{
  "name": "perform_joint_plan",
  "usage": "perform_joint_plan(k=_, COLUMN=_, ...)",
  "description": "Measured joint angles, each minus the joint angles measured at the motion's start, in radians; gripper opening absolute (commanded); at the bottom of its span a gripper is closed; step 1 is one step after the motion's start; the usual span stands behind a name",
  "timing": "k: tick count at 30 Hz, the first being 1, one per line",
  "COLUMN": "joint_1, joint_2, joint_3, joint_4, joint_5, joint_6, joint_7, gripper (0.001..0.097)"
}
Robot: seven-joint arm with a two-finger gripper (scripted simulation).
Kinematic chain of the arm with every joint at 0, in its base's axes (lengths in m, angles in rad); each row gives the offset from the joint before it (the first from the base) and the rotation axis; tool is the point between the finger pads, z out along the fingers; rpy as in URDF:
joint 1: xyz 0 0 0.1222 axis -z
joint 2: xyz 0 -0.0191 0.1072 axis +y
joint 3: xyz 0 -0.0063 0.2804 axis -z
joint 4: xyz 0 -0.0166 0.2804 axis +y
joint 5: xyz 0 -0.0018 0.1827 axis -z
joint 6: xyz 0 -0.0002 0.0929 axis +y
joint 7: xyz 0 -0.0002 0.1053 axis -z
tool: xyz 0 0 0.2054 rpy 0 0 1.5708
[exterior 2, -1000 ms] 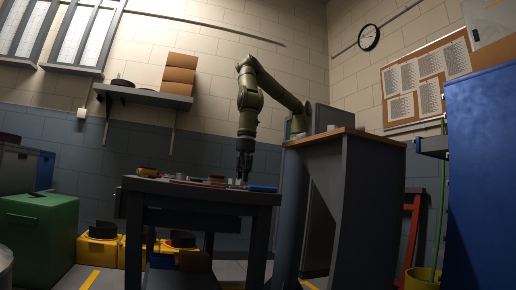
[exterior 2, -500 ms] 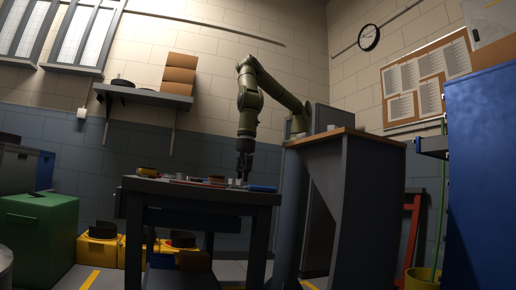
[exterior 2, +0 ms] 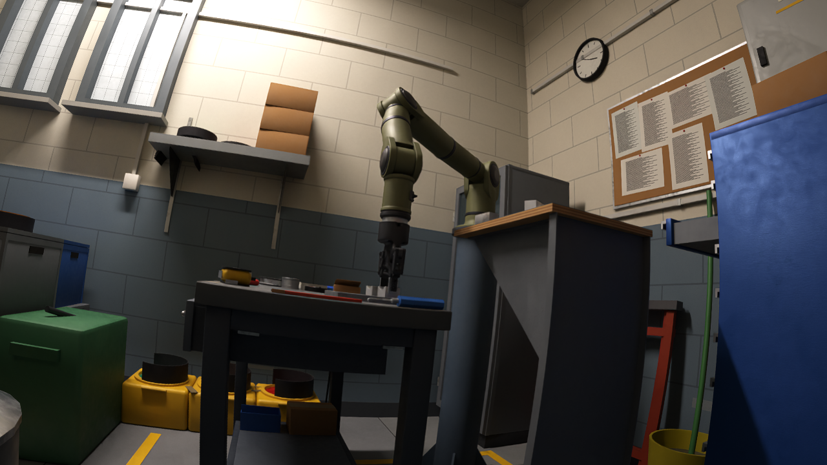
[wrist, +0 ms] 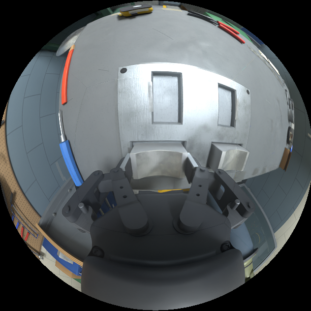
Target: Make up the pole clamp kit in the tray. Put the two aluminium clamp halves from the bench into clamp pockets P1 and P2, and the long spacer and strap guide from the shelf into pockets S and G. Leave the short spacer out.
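The near end of one aluminium clamp half (wrist: 158,164) is in plain view between my fingers; it sits in a clamp pocket at the near edge of the grey tray (wrist: 185,116). I still grip it with my gripper (wrist: 159,174) (exterior 2: 391,276), which stands low over the bench. The second clamp half (wrist: 230,159) sits in the neighbouring clamp pocket to the right. Two rectangular pockets (wrist: 166,97) (wrist: 226,105) further along the tray are empty. The spacers and the strap guide are not visible on the wall shelf (exterior 2: 228,153).
Behind the bench, cardboard boxes (exterior 2: 287,118) stand on the wall shelf. A blue-handled screwdriver (wrist: 69,161) and an orange-handled tool (wrist: 66,77) lie left of the tray. A tall cabinet (exterior 2: 549,324) stands to the right of the bench.
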Motion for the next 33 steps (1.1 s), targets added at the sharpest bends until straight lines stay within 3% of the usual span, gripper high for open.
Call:
perform_joint_plan(k=8, joint_1=0.0, joint_2=0.0, joint_3=0.0, joint_4=0.0, joint_5=0.0, joint_6=0.0, joint_7=0.0, gripper=0.084)
perform_joint_plan(k=22, joint_1=0.0, joint_2=-0.003, joint_3=-0.001, joint_4=0.003, joint_5=-0.001, joint_6=0.001, joint_7=0.0, gripper=0.084)
perform_joint_plan(k=33, joint_1=0.007, joint_2=-0.052, joint_3=-0.014, joint_4=0.034, joint_5=-0.017, joint_6=0.022, joint_7=0.002, gripper=0.084)
